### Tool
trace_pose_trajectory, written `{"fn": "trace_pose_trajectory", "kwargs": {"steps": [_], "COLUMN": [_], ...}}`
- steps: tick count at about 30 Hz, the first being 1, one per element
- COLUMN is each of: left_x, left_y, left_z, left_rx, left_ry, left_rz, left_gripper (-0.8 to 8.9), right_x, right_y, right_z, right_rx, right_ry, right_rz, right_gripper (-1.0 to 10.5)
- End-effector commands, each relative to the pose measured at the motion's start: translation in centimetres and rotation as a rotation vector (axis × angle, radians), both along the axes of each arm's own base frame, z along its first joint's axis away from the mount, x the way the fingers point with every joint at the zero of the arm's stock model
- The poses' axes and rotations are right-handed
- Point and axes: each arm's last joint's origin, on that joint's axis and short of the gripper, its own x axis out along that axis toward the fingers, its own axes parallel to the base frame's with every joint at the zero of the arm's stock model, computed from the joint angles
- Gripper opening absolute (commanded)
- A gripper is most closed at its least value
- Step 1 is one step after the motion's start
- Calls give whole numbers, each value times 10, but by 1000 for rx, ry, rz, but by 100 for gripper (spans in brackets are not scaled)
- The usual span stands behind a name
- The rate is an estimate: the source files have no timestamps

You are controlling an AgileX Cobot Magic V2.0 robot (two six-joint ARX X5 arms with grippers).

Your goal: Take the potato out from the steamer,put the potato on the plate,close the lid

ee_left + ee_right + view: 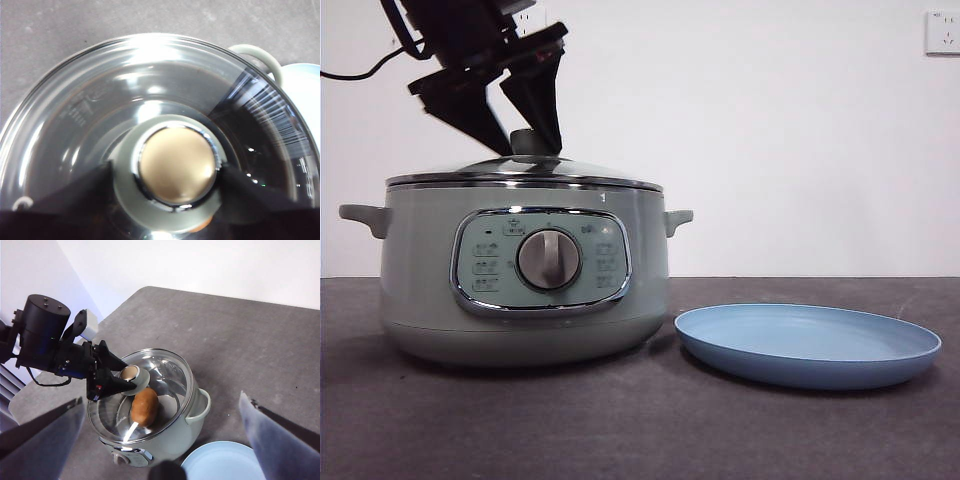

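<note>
Inside the steamer (165,425), under the glass lid (165,375), the potato (145,406) lies orange-brown and seen through the glass from the right wrist view. That lid sits on the steamer's chrome rim, and its pale green knob (176,170) has a brassy cap on top. The left hand (167,182) is down at the knob with one black jaw on each side of it, close against the knob's collar; whether they grip it or only flank it I cannot tell. From the front the same hand (520,120) comes in dark from the top left, its tips at the knob above the pot. The steamer stands on the grey bench (620,430) toward its left side, control panel and silver dial (549,259) facing forward, one handle out to each side. Just beside it on the right lies the light-blue plate (880,375), bare, its rim close to the pot's base. The right hand (165,450) hangs high above the bench, jaws spread wide with nothing between them
</note>
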Motion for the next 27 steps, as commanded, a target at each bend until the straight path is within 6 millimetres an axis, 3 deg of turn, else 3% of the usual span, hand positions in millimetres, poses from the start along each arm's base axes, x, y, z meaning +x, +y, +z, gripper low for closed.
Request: {"fn": "trace_pose_trajectory", "kwargs": {"steps": [1, 8, 13, 20, 27], "left_x": [1, 1, 0, -9, -43], "left_y": [-1, -1, -1, 5, 31], "left_z": [-1, 8, 34, 104, 186], "left_rx": [16, -8, -35, -23, 2], "left_ry": [-9, -73, -141, -281, -419], "left_rz": [-14, -17, -18, -43, -13], "left_gripper": [-8, -8, -8, -8, -8], "right_x": [-1, -1, -1, -1, 6], "right_y": [0, 0, 0, 7, 22], "right_z": [1, 1, 1, 2, 1], "right_rx": [-2, 2, 14, 34, 46], "right_ry": [-6, -3, 10, 15, 11], "right_rz": [3, 5, 0, 22, 78], "right_gripper": [626, 626, 626, 626, 626]}}
